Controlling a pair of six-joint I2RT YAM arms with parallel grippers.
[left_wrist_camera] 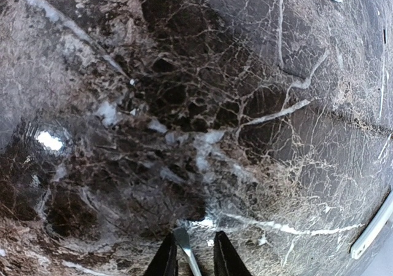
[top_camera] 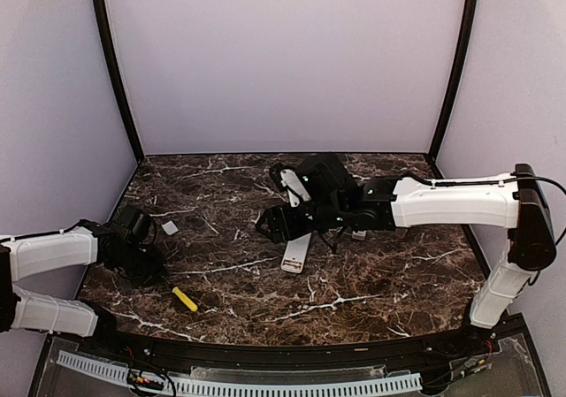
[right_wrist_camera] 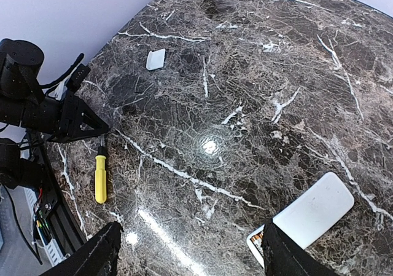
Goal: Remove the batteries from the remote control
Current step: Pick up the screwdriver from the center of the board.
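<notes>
A white remote control (top_camera: 295,253) lies mid-table; in the right wrist view (right_wrist_camera: 314,211) its near end is open. A reddish-orange battery (right_wrist_camera: 259,237) shows there, mostly hidden by my right finger. My right gripper (top_camera: 271,225) (right_wrist_camera: 191,227) hovers over the table, open wide and empty, with the remote by its right finger. My left gripper (top_camera: 159,271) (left_wrist_camera: 191,238) is low at the table's left. Its jaws are a little apart, with the screwdriver's metal blade (left_wrist_camera: 183,244) between them against the left finger. No other batteries show.
The yellow-handled screwdriver (top_camera: 184,299) (right_wrist_camera: 100,179) lies near the front left. A small flat white cover (top_camera: 170,227) (right_wrist_camera: 155,59) lies beyond the left gripper. Another white piece (top_camera: 290,183) shows behind the right arm. A slotted white strip (top_camera: 265,385) runs along the near edge.
</notes>
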